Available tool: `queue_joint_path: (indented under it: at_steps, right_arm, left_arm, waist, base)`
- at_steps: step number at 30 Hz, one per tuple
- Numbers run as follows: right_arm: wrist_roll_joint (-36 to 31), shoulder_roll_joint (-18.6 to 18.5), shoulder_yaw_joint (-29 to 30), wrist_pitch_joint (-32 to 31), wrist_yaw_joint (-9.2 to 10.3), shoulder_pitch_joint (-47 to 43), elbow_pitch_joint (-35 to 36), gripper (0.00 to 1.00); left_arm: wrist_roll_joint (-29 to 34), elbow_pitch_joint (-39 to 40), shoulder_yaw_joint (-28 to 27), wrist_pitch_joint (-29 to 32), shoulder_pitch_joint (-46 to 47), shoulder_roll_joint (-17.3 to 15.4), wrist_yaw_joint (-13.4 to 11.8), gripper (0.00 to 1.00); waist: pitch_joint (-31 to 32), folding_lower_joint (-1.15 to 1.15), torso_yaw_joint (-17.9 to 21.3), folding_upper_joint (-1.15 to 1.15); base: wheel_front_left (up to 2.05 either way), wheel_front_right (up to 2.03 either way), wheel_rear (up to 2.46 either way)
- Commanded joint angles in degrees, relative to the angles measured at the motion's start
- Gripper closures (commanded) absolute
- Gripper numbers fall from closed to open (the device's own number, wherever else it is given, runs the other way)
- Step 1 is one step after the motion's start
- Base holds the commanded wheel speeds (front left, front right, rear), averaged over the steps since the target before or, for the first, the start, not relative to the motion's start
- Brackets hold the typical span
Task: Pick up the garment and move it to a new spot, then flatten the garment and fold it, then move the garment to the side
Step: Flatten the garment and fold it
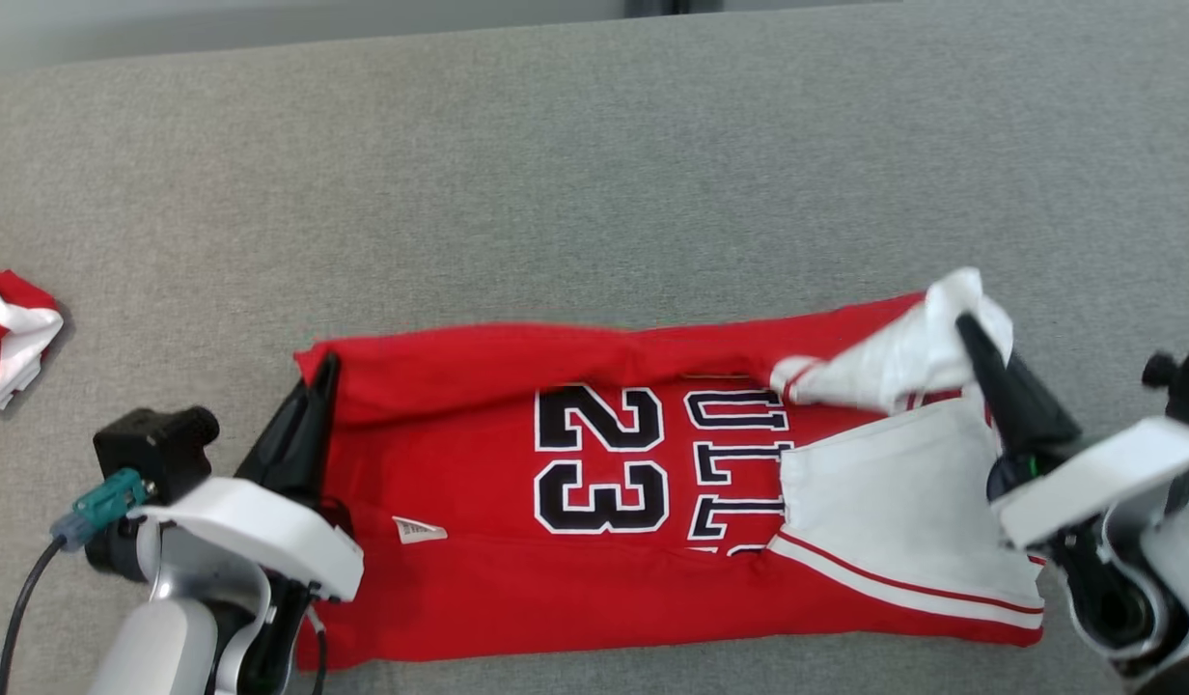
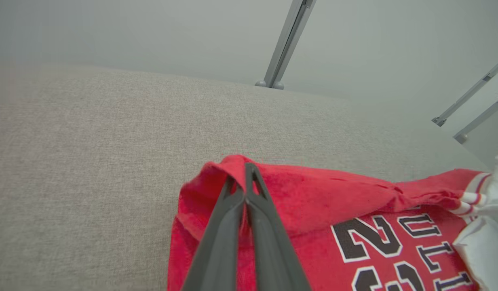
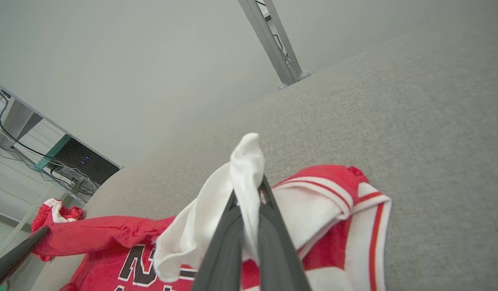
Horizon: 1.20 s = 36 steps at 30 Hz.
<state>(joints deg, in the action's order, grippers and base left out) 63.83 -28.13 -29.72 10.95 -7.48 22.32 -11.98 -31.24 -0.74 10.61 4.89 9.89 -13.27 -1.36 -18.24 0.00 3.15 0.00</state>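
The garment (image 1: 594,569) lies spread on the surface (image 1: 556,174); the left pincer (image 1: 326,367) clamps its red corner, the right pincer (image 1: 966,328) its white edge. Judged mid-fold; the move aside is outstanding.

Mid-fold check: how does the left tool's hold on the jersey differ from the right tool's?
The left tool pinches red cloth at the jersey's plain corner; the right tool pinches white cloth at the striped end. The red cloth wraps close around the left tool's tips, while a white tuft sticks out past the right tool's tips. Both are shut on the jersey's far edge, over the grey table.
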Motion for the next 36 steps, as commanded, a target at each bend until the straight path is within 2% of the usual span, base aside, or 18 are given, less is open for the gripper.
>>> queue_joint_path:
  at_steps: [1,12,13,14,15,16,20,25,26,32,36]
  right_arm:
    - [0.4,0.0,0.1,0.6,-0.03,-1.2,0.4,1.00]
    - [3.8,2.4,-0.9,3.4,-0.03,-8.9,-1.2,1.00]
    - [3.8,2.7,-1.2,3.4,-0.02,-9.3,-1.5,1.00]
    - [3.6,3.0,-1.3,3.6,-0.03,-9.6,-1.9,0.83]
    - [3.4,3.3,-1.4,3.7,-0.03,-9.9,-2.2,0.73]
    - [2.9,3.5,-1.3,3.9,-0.03,-10.2,-2.4,0.00]
    - [-2.1,4.5,-0.5,4.2,-0.03,-11.6,-4.9,0.00]
    - [-12.1,7.5,5.7,4.3,-0.03,-14.0,-4.7,0.00]
    - [-12.1,7.5,5.7,4.3,-0.03,-14.0,-4.7,0.00]
    - [-25.6,12.6,17.0,4.3,-0.03,-17.7,0.9,0.00]
    - [-34.3,16.5,23.6,4.3,-0.03,-19.4,5.5,0.00]
  left_arm:
    - [-0.3,0.4,-0.4,0.1,-0.9,-0.4,-0.3,1.00]
    - [-3.8,0.0,-2.0,1.8,-7.1,0.1,-1.8,1.00]
    - [-4.1,-0.5,-2.1,1.7,-7.4,0.3,-1.8,0.75]
    - [-4.3,-1.0,-2.1,1.5,-7.8,0.4,-1.8,0.38]
    - [-4.5,-1.6,-2.1,1.1,-8.1,0.5,-1.8,0.00]
    - [-4.6,-2.2,-2.1,0.9,-8.4,0.7,-1.9,0.00]
    - [-3.2,-4.0,-1.9,-1.9,-9.2,1.5,-2.4,0.00]
    - [-1.0,-4.4,-2.2,-8.6,-9.8,3.1,-3.7,0.00]
    - [-1.0,-4.4,-2.2,-8.6,-9.8,3.1,-3.7,0.00]
    - [2.3,-3.5,-2.3,-16.9,-11.0,4.7,-5.3,0.00]
    - [6.1,-2.4,-3.3,-19.3,-10.3,5.1,-7.2,0.00]
  waist:
    - [0.4,0.00,0.5,0.00]
    - [0.0,0.00,1.5,0.00]
    - [0.0,0.00,1.5,0.00]
    - [0.0,0.00,1.5,0.00]
    - [0.1,0.00,1.4,0.00]
    - [0.2,0.00,1.3,0.00]
    - [0.9,0.00,0.9,0.00]
    - [2.7,0.00,0.8,0.00]
    - [2.7,0.00,0.8,0.00]
    - [5.5,0.00,0.9,0.00]
    - [7.1,0.00,1.0,0.00]
  base:
    - [0.00,0.00,0.00]
    - [0.00,0.00,0.00]
    - [0.00,0.00,0.00]
    - [0.00,0.00,0.00]
    - [0.00,0.00,0.00]
    - [0.00,0.00,0.00]
    - [0.00,0.00,0.00]
    - [0.00,0.00,0.00]
    - [0.00,0.00,0.00]
    - [0.00,0.00,0.00]
    - [0.00,0.00,0.00]
